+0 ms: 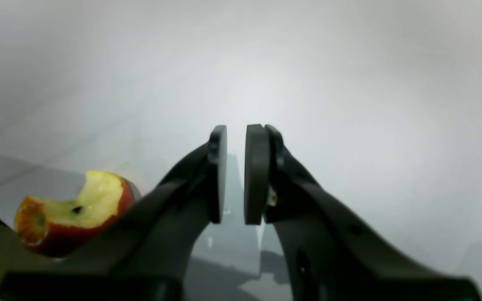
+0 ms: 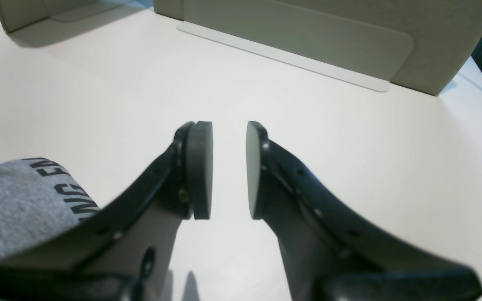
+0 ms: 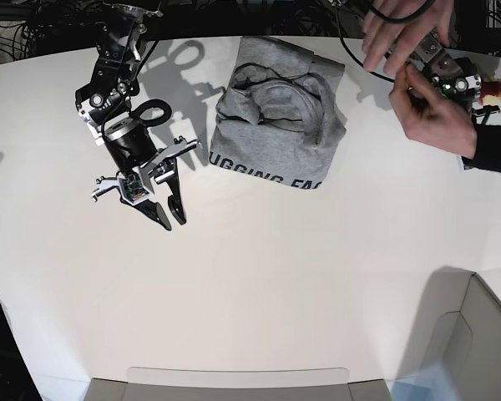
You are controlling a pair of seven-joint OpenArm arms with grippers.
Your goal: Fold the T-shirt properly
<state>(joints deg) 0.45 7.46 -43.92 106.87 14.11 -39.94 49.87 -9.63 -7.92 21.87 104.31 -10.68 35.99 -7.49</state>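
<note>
With both arms' fingers slightly spread and empty, the bunched T-shirt point(image 3: 277, 117) could fold crooked unless flattened first.

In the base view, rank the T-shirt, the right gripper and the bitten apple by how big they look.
1. T-shirt, largest.
2. Right gripper.
3. Bitten apple, smallest; it is only partly in view.

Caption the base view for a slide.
Crumpled T-shirt on white table; right end effector empty beside it, person's hands on the left arm.
</note>
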